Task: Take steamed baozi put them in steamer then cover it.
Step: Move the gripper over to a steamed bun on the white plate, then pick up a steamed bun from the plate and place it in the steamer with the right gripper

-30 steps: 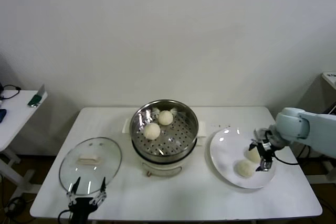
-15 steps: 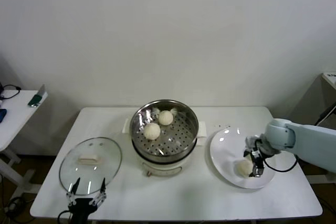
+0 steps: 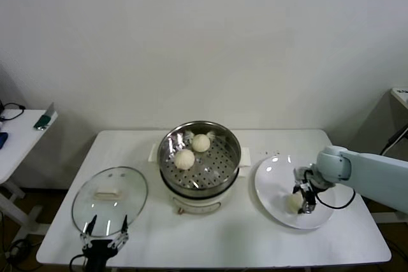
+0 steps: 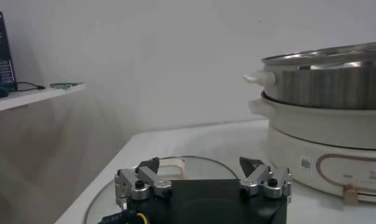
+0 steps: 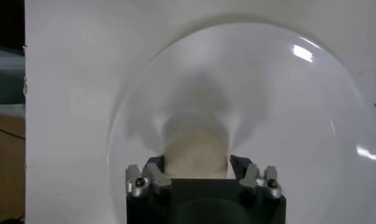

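The steamer [image 3: 233, 157] stands mid-table with two baozi on its perforated tray, one at the front [image 3: 184, 158] and one behind it [image 3: 201, 143]. It also shows in the left wrist view [image 4: 334, 79]. A third baozi [image 3: 293, 203] lies on the white plate [image 3: 273, 183]. My right gripper [image 3: 302, 200] is down on the plate, open, with its fingers on either side of this baozi [image 5: 197, 149]. No fourth baozi is in view. My left gripper [image 3: 104, 227] is open and parked at the table's front edge, just before the glass lid [image 3: 109, 199].
The glass lid with its cream handle [image 4: 170, 164] lies flat to the steamer's left. A side table [image 3: 19, 135] with small items stands at the far left. The plate's far half [image 5: 285, 91] is bare.
My right gripper has moved left and forward across the plate and lowered around the front baozi. The second baozi seen on the plate before no longer shows. The left arm has not moved.
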Motion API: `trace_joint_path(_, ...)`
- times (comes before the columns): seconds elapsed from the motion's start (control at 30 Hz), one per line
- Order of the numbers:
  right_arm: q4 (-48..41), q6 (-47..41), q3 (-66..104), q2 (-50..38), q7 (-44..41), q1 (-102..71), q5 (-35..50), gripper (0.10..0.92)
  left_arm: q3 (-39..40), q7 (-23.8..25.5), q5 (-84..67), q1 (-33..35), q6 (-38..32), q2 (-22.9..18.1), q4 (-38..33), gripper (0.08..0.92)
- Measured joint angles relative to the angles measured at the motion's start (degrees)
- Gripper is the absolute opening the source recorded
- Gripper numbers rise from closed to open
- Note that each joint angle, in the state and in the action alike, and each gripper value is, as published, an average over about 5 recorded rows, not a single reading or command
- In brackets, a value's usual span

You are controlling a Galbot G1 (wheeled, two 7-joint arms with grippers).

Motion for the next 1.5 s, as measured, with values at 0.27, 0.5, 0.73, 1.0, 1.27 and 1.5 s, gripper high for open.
trace_joint_path(0.27,-0.55,2.49,-2.02,0.56,-2.95,4.03,-0.66,0.63,-0.1,-0.04,-0.13,-0.07,-0.16,0.13,0.25,0.823)
trace_joint_path(0.5,-2.42,10.02,-4.35,3.4,-8.54,14.52,-1.92,0.636,-0.11,0.0,-0.04,-0.22,0.05,0.28,0.02,0.823)
trace_joint_path(0.73,-2.83,20.91,-3.81,10.28,-12.45,26.02,-1.78,0.636,-0.22,0.06,0.07,-0.36,0.33,0.39,-0.38,0.823)
trace_joint_path(1.0,1.85,30.7,-2.11,20.61,-13.95,33.12,-2.17,0.636,-1.02,0.0,-0.36,0.3,0.16,0.46,-0.79,0.823)
trace_joint_path(1.27,5.68,37.66,-2.73,30.45,-12.75,33.54,-6.07,0.636,-1.52,-0.04,-0.73,0.53,0.06,0.55,-0.89,0.823)
trace_joint_path(1.5,5.14,41.59,-4.17,36.04,-11.26,30.41,-11.17,0.636,-1.77,-0.05,-0.92,0.73,0.0,0.62,-1.21,0.823)
